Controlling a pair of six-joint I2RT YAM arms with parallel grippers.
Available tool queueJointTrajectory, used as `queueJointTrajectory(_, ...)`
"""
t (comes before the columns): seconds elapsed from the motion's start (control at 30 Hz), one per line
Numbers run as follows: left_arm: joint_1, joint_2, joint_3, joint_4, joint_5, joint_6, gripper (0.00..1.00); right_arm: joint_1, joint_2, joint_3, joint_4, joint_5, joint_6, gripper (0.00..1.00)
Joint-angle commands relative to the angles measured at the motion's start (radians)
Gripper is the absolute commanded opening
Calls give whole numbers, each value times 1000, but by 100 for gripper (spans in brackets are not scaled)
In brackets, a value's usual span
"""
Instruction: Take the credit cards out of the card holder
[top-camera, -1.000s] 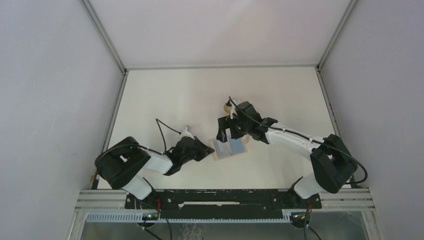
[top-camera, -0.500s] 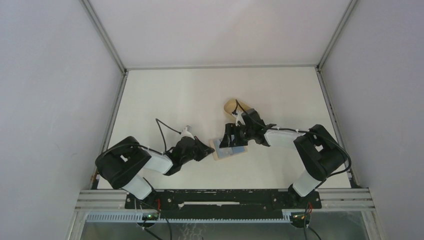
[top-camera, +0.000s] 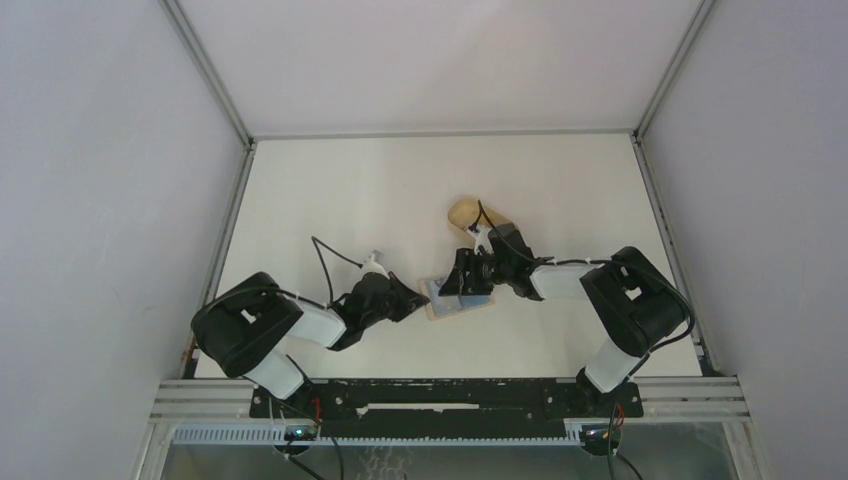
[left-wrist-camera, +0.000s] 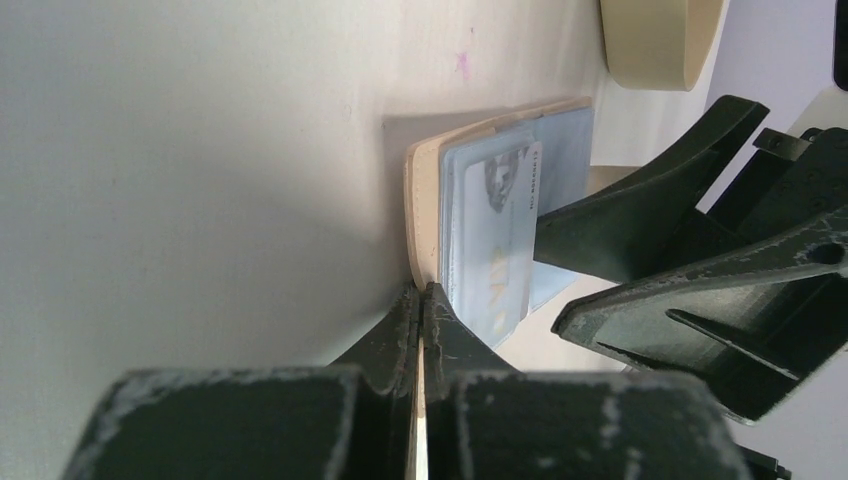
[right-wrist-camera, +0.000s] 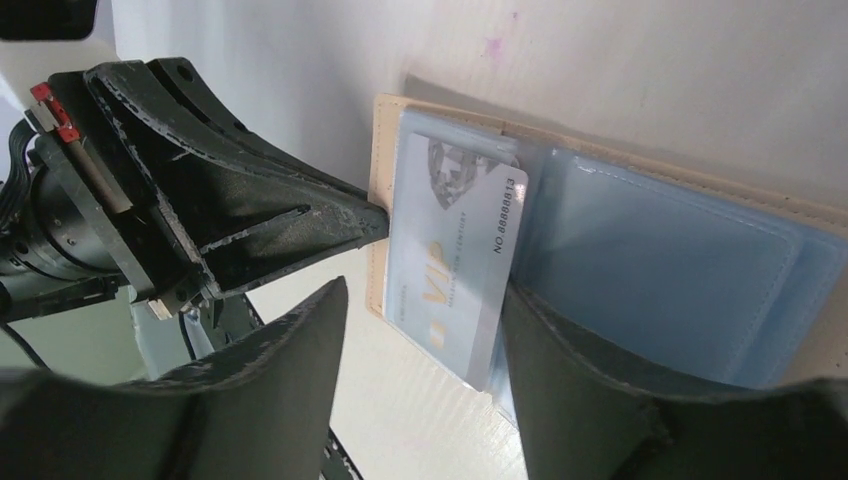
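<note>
Card holder (right-wrist-camera: 660, 260) lying open, credit card (right-wrist-camera: 455, 265) (VIP print) poking out, my right end effector (right-wrist-camera: 425, 300) spread astride it, left end effector (left-wrist-camera: 420, 297) closed at holder's edge

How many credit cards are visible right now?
1. A pale VIP card sticks partway out of a pocket of the open card holder, at the end near the left gripper. More may be hidden in the blue pockets.

Wide overhead, close wrist views, shared card holder (right-wrist-camera: 650, 260)
</note>
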Motion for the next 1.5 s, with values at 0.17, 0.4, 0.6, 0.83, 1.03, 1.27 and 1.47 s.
queueJointTrajectory(0.17, 6, 49, -1, -172, -26, 41, 0, 23, 40, -16, 207, -171, 68, 42)
queueJointTrajectory(0.4, 6, 55, 1, -173, -20, 41, 0, 11, 93, -49, 313, -205, 119, 30)
queueJointTrajectory(0.6, 6, 57, 2, -172, -18, 41, 0, -18, 86, -74, 312, -207, 111, 25)
queueJointTrajectory(0.83, 6, 63, 7, -173, -13, 41, 0, -57, 59, -93, 287, -212, 83, 25)
queueJointTrajectory(1.03, 6, 62, 7, -173, -11, 42, 0, -59, 83, -94, 354, -254, 123, 28)
queueJointTrajectory(1.27, 5, 60, 4, -173, -10, 39, 0, -88, 35, -98, 325, -272, 119, 27)
queueJointTrajectory(1.47, 6, 66, 7, -173, -7, 38, 0, -134, -7, -98, 240, -294, 63, 27)
